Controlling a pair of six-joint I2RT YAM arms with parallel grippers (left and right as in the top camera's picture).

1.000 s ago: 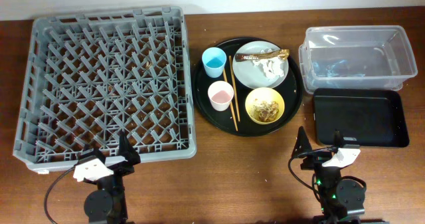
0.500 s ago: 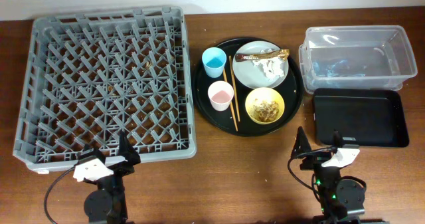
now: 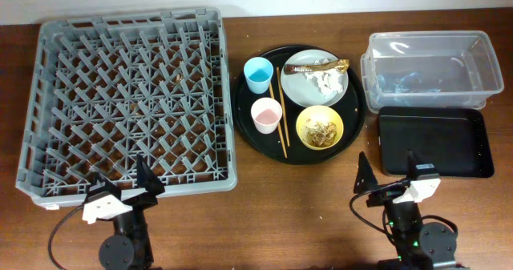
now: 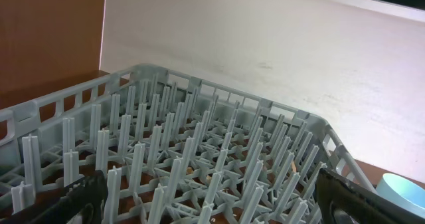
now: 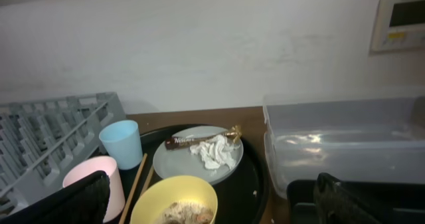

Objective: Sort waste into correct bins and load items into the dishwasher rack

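Note:
The grey dishwasher rack fills the left and holds none of the items. On a round black tray are a light blue cup, a pink cup, chopsticks, a yellow bowl with food scraps, and a plate with a gold-brown wrapper and white tissue. The clear tub and shallow black tray are at the right. My left gripper is open and empty over the rack's front edge. My right gripper is open and empty in front of the shallow black tray's left end.
The left wrist view looks across the rack's pegs to a pale wall, with the gripper low in frame. The right wrist view shows the bowl, plate, both cups and the tub ahead of the gripper.
Both grippers have risen slightly. Nothing on the table has moved.

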